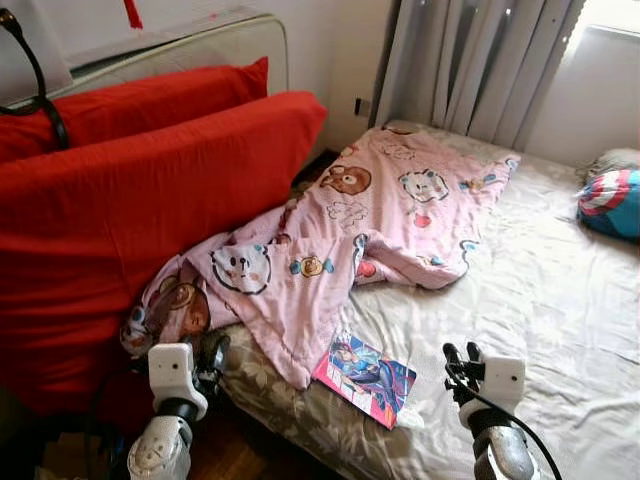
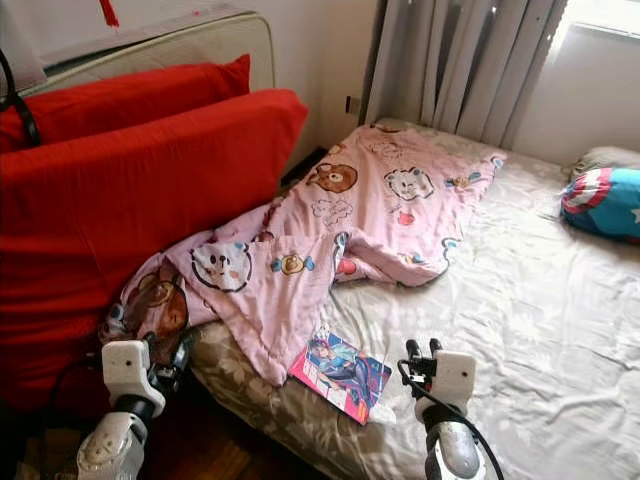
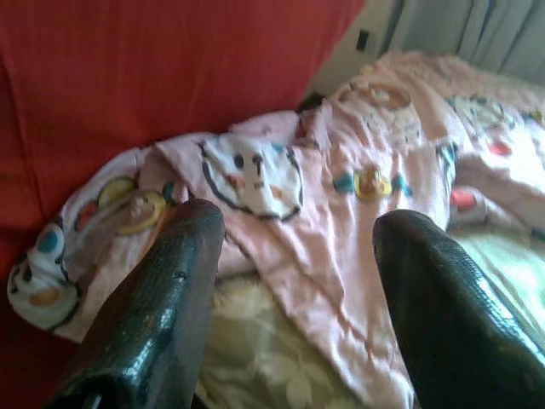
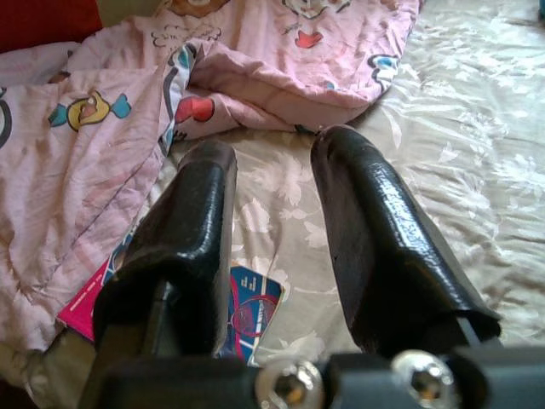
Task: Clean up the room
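Nearest, the left end effector (image 1: 212,352) hovers with fingers spread and empty at the bed's (image 1: 560,300) near-left corner; the right end effector (image 1: 460,362) is parted and empty over the sheet. Between them lies a comic book (image 1: 366,377), partly under the pink cartoon blanket (image 1: 350,225). Red cushions (image 1: 130,200) stand left; a blue pillow (image 1: 612,202) lies far right.

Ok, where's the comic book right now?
In the left eye view the comic book lies flat near the bed's front edge, its upper corner tucked under the pink blanket's hem, between the left gripper and the right gripper.
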`<state>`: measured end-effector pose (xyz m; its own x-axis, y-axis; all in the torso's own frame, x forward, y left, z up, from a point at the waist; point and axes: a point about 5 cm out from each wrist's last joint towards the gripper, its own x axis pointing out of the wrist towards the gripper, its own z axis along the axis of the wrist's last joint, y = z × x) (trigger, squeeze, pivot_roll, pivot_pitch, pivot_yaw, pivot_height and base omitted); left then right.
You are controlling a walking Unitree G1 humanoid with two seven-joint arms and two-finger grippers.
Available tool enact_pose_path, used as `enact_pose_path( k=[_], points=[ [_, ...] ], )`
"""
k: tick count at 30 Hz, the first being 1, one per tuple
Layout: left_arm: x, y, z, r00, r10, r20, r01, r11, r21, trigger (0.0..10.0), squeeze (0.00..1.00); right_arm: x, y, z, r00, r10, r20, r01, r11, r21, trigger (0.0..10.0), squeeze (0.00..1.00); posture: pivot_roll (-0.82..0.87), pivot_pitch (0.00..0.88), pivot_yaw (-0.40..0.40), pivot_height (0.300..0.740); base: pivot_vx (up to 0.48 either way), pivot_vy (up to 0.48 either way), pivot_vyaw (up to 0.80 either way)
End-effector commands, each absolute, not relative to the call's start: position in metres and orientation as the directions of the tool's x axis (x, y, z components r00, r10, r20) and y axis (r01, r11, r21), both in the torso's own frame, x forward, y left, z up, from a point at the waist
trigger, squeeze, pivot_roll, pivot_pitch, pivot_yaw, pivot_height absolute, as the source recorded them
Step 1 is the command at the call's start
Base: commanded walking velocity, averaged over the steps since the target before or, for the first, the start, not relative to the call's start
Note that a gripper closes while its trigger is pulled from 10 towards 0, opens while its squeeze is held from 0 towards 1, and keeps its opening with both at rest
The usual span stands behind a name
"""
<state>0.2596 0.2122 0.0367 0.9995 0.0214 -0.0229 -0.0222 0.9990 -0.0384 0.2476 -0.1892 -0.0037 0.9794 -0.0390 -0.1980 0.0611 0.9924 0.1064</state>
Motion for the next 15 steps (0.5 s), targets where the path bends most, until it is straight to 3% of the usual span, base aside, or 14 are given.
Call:
enact_pose_path(
  k=[1, 15],
  points=[
    [0.265, 0.211, 0.042, 1.0, 0.004, -0.022, -0.005, 0.999, -0.033, 10.0, 0.0, 0.252, -0.191, 0.001, 0.981, -0.041, -0.189, 0.057, 0.995, 0.082, 10.0, 0.0, -0.04, 0.0, -0.029, 0.715, 0.0, 0.0, 0.0],
    [0.273, 0.202, 0.054, 0.999, -0.027, -0.021, 0.026, 0.999, -0.04, 10.0, 0.0, 0.256, -0.191, 0.004, 0.98, -0.038, -0.196, 0.048, 0.998, 0.044, 10.0, 0.0, -0.04, 0.005, -0.04, 0.7, 0.0, 0.0, 0.0]
  ],
)
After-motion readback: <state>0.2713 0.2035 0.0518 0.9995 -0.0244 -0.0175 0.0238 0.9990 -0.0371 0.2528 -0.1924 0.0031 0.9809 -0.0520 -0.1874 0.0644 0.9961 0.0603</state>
